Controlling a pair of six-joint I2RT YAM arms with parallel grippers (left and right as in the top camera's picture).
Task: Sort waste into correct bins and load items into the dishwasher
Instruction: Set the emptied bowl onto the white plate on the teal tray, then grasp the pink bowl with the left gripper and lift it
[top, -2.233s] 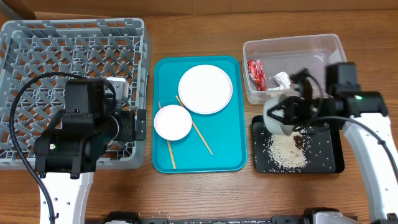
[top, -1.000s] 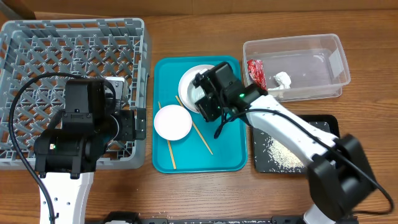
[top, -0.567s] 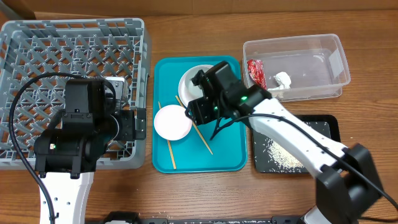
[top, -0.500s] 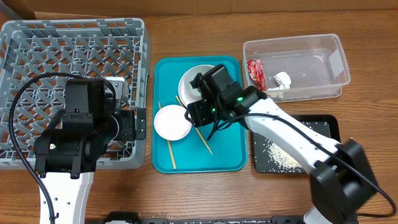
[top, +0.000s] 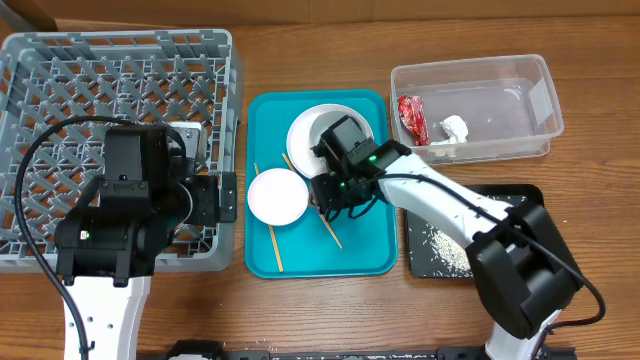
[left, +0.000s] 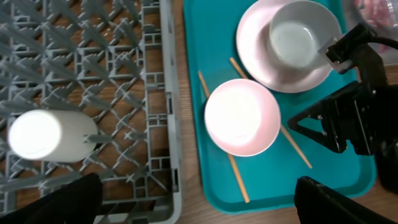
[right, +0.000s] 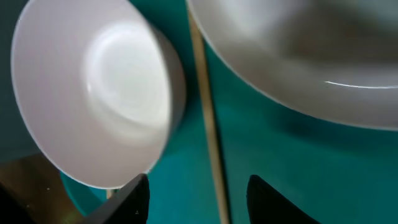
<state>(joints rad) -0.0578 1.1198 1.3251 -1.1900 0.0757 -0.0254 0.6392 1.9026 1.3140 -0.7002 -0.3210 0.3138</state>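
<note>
The right end effector (right: 198, 186) is held low over the teal serving tray (top: 360, 250), its fingers spread apart and grasping nothing, with one wooden chopstick (right: 208, 137) seen running between them. The pale pink bowl (top: 278, 196) is found just to the left of it on the tray, and the second chopstick (top: 268, 228) is laid beside that bowl. The grey-green bowl (left: 300, 40) is set upright on the white plate (left: 255, 62) at the far end of the tray. The left end effector (left: 198, 186) is kept released and empty above the near right corner of the grey dish rack (top: 120, 70), where the small white cup (left: 37, 135) is seen on the lattice floor. The red wrapper (top: 412, 118) and white tissue (top: 455, 127) are contained in the clear tub (top: 520, 75), and rice (top: 445, 245) is scattered in the black tray (top: 520, 205) on the tabletop (top: 320, 310).
</note>
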